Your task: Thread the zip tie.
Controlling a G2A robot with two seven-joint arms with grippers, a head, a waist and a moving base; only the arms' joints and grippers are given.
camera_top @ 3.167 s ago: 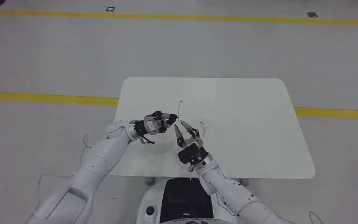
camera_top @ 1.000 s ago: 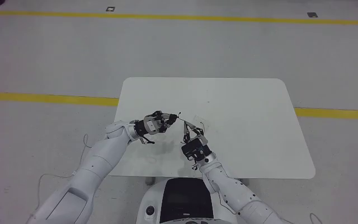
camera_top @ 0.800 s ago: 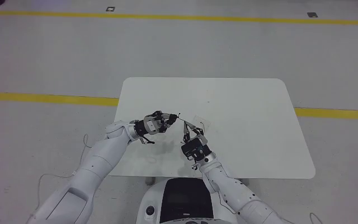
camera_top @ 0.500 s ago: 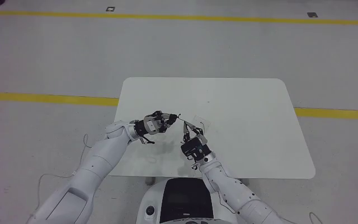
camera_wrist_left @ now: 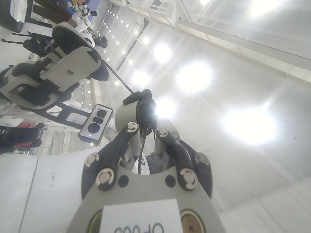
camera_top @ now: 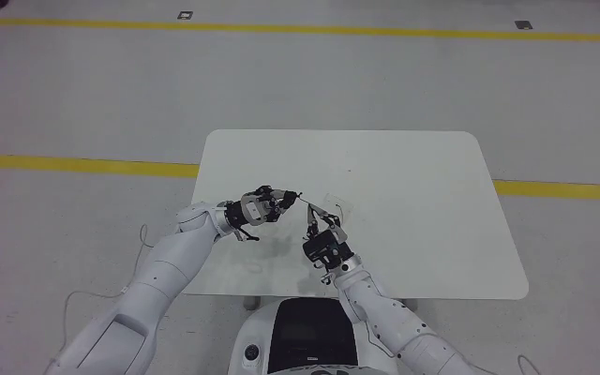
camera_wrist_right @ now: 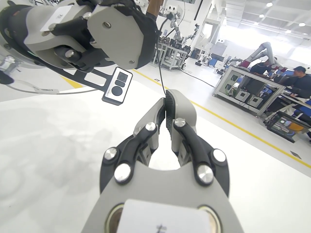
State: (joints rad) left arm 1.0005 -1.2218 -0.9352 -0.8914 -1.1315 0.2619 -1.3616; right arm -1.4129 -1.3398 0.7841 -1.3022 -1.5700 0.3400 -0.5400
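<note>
Hanging over white table: zip tie

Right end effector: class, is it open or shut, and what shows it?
Shut. In the right wrist view, the right end effector presses its ribbed pads together, pinching the thin black zip tie.

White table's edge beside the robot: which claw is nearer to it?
Right. The right claw hangs closer to that edge of the white rectangular table; the left claw is farther in, both shut on the thin black zip tie.
</note>
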